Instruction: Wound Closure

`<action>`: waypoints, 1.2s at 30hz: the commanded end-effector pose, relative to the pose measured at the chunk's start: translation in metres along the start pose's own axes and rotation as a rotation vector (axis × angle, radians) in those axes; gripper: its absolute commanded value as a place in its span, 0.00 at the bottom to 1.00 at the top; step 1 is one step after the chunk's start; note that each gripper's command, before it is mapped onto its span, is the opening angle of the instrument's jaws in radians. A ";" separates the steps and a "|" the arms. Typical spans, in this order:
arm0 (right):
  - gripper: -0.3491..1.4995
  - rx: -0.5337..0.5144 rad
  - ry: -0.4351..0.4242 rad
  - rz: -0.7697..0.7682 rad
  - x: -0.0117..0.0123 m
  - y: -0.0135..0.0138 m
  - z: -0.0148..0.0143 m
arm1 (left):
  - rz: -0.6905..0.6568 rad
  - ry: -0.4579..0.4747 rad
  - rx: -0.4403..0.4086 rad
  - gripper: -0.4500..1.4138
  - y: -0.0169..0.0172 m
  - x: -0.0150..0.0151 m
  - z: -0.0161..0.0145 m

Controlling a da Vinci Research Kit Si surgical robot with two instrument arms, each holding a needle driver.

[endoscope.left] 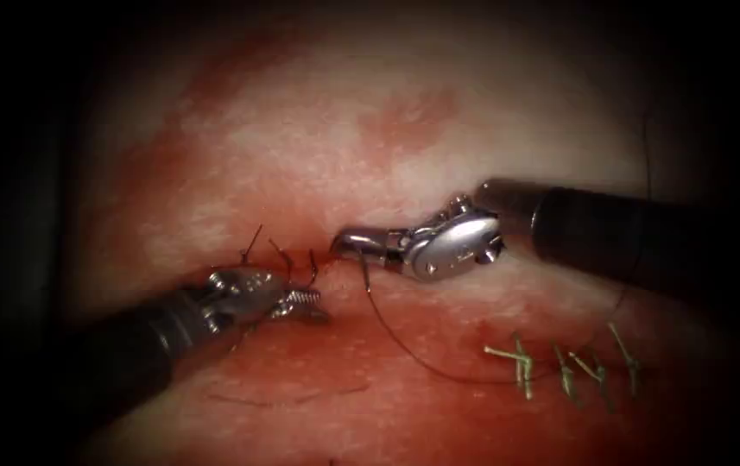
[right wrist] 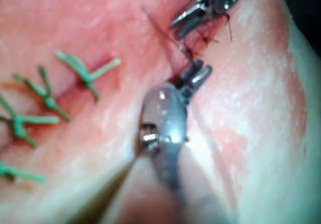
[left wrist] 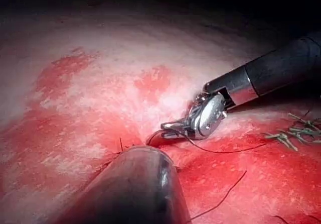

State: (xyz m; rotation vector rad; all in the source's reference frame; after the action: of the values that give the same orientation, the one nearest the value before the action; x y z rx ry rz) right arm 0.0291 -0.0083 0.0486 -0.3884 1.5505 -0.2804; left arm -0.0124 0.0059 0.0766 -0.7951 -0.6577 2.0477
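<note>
**A:** How far along is the closure?

**B:** Judging from the endoscope view, partly done. On the tissue (endoscope.left: 404, 112) there is a row of green stitches (endoscope.left: 559, 362) toward the right end of the cut (endoscope.left: 318, 250), with their ends sticking up. Nearer the left end, dark thread ends (endoscope.left: 279, 252) stand out of the wound line. The stretch between the two tools looks open, with red fluid (endoscope.left: 361, 336) pooled below it, so I judge there is more to close.

**A:** What is the right gripper doing?

**B:** The right gripper (endoscope.left: 345, 244) comes in from the right edge of the tissue, its tip down at the cut. The jaws look closed or nearly so, and they appear to pinch something dark at the wound line. A dark thread (endoscope.left: 404, 345) runs from right under the tip and curves away toward the green stitches. Whether the jaws hold the thread or the needle I cannot tell.

**A:** And the left one?

**B:** The left gripper (endoscope.left: 305, 302) lies just below the cut, on its left part, beside the dark thread ends. In the right wrist view its jaws (right wrist: 193, 15) stand a little apart. I see nothing held in them.

**A:** Where is the needle?

**B:** I cannot make it out for certain. The left wrist view shows a dark curved bit at the right gripper's tip (left wrist: 168, 127), at the cut.
</note>
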 end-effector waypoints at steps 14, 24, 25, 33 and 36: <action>0.00 0.065 -0.009 0.048 0.0011 -0.0025 0.0010 | -0.001 0.002 -0.001 0.28 -0.0002 0.0004 0.0006; 0.00 0.036 -0.089 0.125 0.0008 -0.0015 0.0003 | -0.003 0.002 0.001 0.28 -0.0001 0.0005 0.0007; 0.00 0.026 -0.103 0.138 0.0008 -0.0012 0.0003 | -0.003 0.002 0.001 0.28 0.0000 0.0005 0.0007; 0.00 0.016 -0.200 0.282 0.0000 -0.0010 -0.0001 | -0.005 0.003 0.003 0.28 0.0002 0.0005 0.0008; 0.00 0.029 -0.205 0.303 -0.0001 -0.0013 0.0000 | -0.005 0.003 0.003 0.28 0.0002 0.0006 0.0008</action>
State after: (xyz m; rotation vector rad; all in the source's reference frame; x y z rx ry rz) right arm 0.0284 -0.0093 0.0486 -0.1404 1.3747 -0.0231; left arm -0.0129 0.0058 0.0762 -0.7930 -0.6541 2.0417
